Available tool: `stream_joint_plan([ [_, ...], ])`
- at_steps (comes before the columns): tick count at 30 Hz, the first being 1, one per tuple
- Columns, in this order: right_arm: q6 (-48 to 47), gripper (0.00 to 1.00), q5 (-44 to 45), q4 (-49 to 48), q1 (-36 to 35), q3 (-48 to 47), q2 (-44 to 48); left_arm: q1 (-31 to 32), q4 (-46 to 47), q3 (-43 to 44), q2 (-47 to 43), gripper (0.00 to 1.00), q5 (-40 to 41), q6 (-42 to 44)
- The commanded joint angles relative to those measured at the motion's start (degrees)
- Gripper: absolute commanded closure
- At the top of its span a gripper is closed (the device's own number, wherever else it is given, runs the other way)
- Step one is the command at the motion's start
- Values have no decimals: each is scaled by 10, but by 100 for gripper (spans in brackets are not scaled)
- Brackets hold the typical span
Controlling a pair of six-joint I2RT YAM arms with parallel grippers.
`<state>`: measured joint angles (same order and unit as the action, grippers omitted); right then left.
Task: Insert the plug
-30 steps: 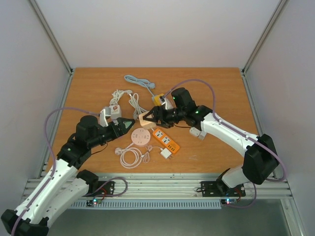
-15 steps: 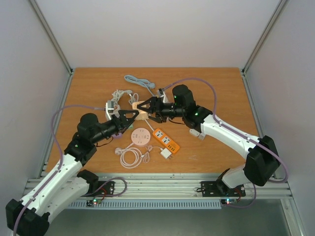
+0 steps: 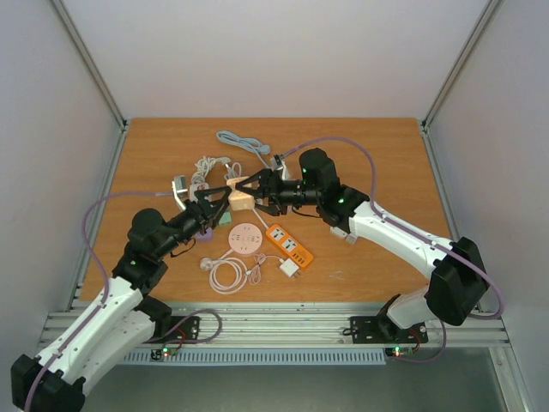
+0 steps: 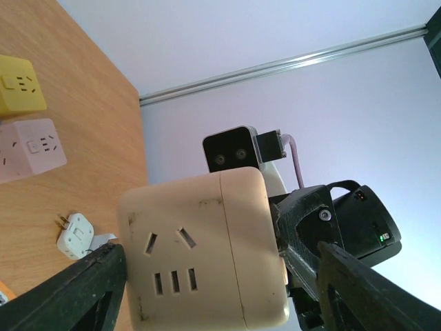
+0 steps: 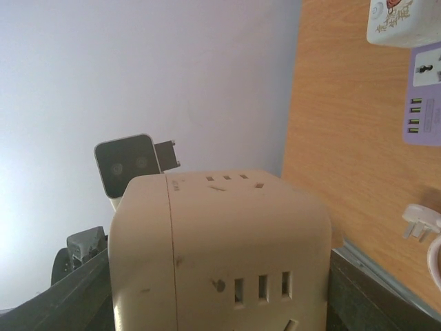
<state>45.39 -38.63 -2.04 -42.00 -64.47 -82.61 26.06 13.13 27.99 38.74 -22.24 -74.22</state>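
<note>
**Operator:** What is the state of the two end effectors?

**Technician:** The right gripper point(image 3: 250, 196) is clamped on the beige cube socket point(image 4: 200, 255), with one finger pressed against each side face. The socket is held in the air above the table point(image 3: 377, 163), at the centre of the top view. The left gripper point(image 3: 228, 199) has its fingers spread wide and straddles the same socket from the opposite side. A gap shows on at least one side, so it does not appear to be gripping.

**Operator:** Where is the plug?

**Technician:** A white plug point(image 3: 290, 268) lies on the table in the lower centre of the top view, just beside the orange power strip point(image 3: 289, 245). This is judged to be the plug to insert. Neither gripper holds it.

**Operator:** How should the step in hand be done?

**Technician:** The step appears to be a hand-over or a shared hold of the socket.
- The left fingers should close squarely on bare side faces, clear of the right fingers.
- The face with the slots should stay unobstructed.
- The right gripper should release only once the left grip is firm.
- A skewed grip risks the socket twisting when the pins are pushed in.
</note>
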Motion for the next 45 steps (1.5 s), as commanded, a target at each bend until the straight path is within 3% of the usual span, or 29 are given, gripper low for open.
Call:
stream_joint_plan([
  [1,10,46,-10,-19,-12,-16,18,-1,63,-4,5,24,0,-17],
  [8,21,46,-7,-49,-12,-14,12,-1,75,-12,25,15,-27,-36],
  [16,28,45,-2,-53,-12,-6,10,-1,93,-18,31,34,-32,-43],
  [19,4,38,12,-20,-12,-9,13,-2,82,-15,28,40,-30,-36],
  [22,-84,20,48,75,-11,-34,27,-8,49,-5,24,42,-37,-14],
  [27,-311,4,84,204,-6,-89,59,-38,-53,38,30,46,-93,57],
  [30,-484,2,76,281,-6,-117,68,-52,-123,71,44,48,-143,104],
  [35,-677,2,86,387,-9,-137,73,-57,-240,127,76,51,-214,202],
  [40,-804,2,138,468,-38,-181,45,-59,-323,166,100,54,-257,261],
  [45,-870,2,185,530,-82,-231,-8,-61,-359,182,125,54,-284,295],
])
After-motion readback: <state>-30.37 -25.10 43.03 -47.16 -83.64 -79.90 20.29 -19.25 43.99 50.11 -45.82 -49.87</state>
